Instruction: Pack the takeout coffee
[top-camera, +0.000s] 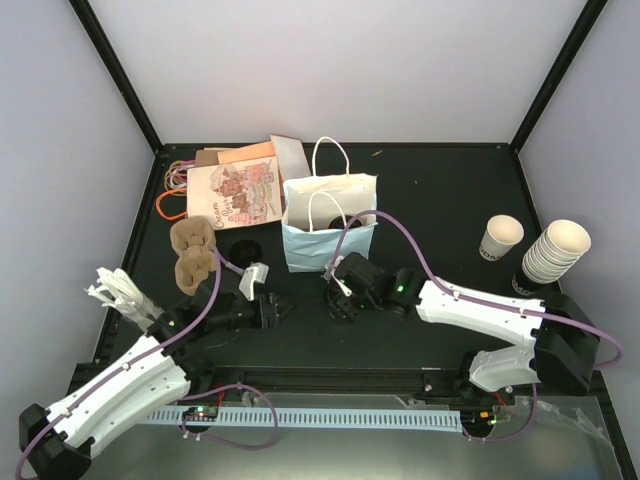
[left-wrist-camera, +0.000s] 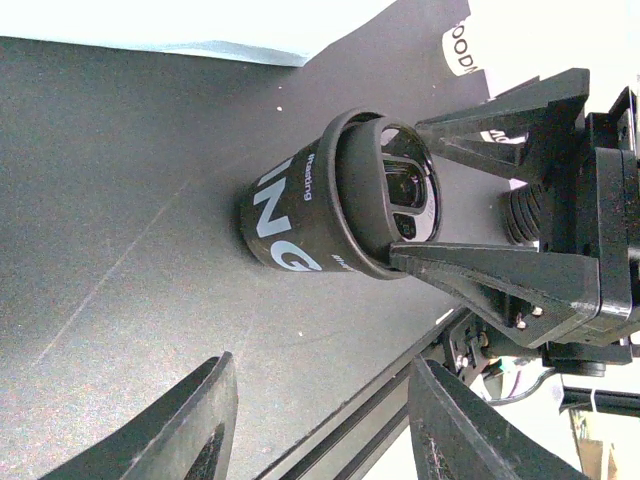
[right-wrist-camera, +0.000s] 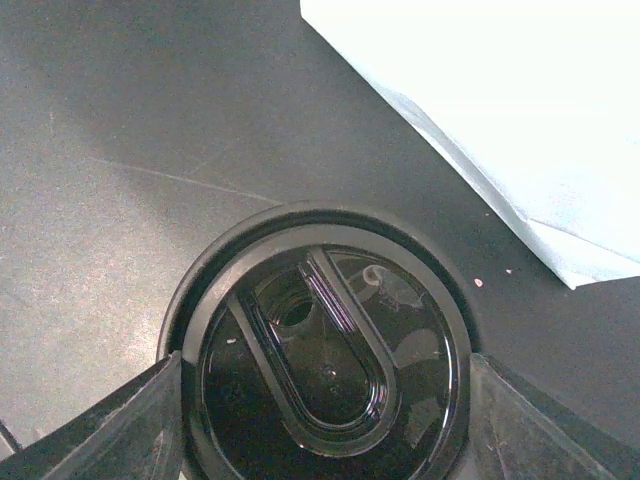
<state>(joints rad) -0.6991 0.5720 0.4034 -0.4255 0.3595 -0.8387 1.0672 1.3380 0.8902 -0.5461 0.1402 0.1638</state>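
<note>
Between the fingers of the right pincer (left-wrist-camera: 408, 190): takeout coffee (right-wrist-camera: 325, 365), black lid facing up at the wrist camera, dark wall with white lettering below.
Coffee location: near the middle of the surface (top-camera: 440, 200), just in front of the pale blue paper bag (top-camera: 330, 235); resting or lifted, cannot tell.
Right pincer: spread wide yet closed on the coffee, one finger pressed against each side of the lid rim.
Left pincer (left-wrist-camera: 322, 400): parted, nothing between its fingers; hovers low near the cup, pointed at it.
Bag: stands upright with mouth open and handles raised, close to the cup but apart from it.
Farther out: brown pulp carrier (top-camera: 193, 252) on the left; lidless cup (top-camera: 502, 238) and stack of cups (top-camera: 555, 250) on the right, well apart from the coffee.
Likely step: lifting the coffee over the bag mouth and lowering it in.
Risk, lid: grip looks placed at the rim rather than the wall; could pop the lid loose or let the cup slip down out of it, spilling.
Risk, bag: nothing steadies it; a brush from the cup base against a handle or the soft edge could fold the mouth shut or tip the bag over.
Risk, tilt: leaning the cup during the carry could leak through the sip hole.
Risk, arms: both pincers close together; a sideways swing could knock one against the other.
</note>
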